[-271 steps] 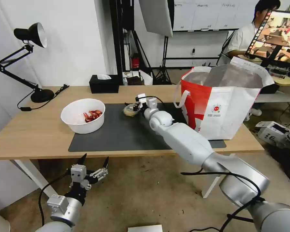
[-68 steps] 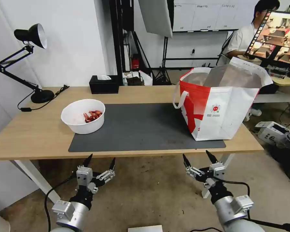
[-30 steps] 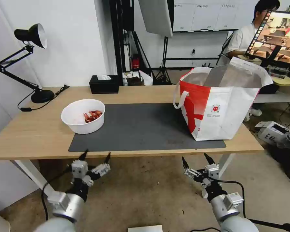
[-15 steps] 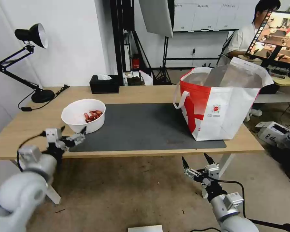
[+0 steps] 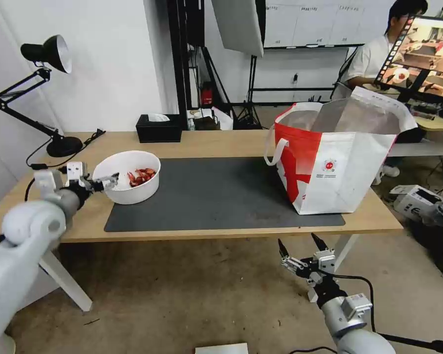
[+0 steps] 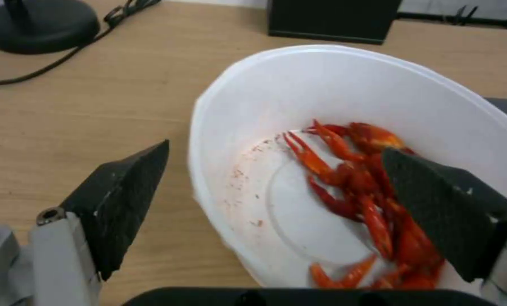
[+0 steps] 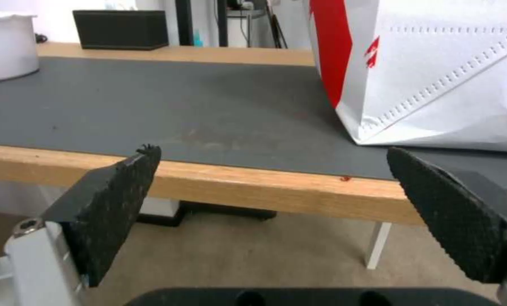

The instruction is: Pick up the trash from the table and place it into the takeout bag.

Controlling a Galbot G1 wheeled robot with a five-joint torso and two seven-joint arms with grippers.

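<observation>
- A white round plastic bowl [image 5: 127, 176] holding red crayfish shells [image 6: 360, 187] is seen on the left part of the long light-wood tabletop [image 5: 192, 143], its base overlapping the left end of the large dark grey mat [image 5: 216, 194].
- The left claw [image 5: 96, 183] is held at the bowl's left rim with its jaws spread wide; in the left wrist view the rim [image 6: 199, 140] lies between the two dark fingers [image 6: 126, 195], one outside the bowl over the wood and one over the shells.
- Whether either finger touches the bowl cannot be told.
- The large red-and-white boxy takeout bag [image 5: 332, 164] with silver foil lining and white loop handles is stood upright and open on the right end of the mat, well apart from the bowl.
- The right claw [image 5: 302, 246] is held in front of the front edge of the tabletop, on the near side of the bag, its jaws wide and nothing between them.
- A black tissue box [image 5: 158, 128] is placed at the far edge of the tabletop, behind the bowl.
- A black desk lamp [image 5: 44, 93] is set on the far left corner.
</observation>
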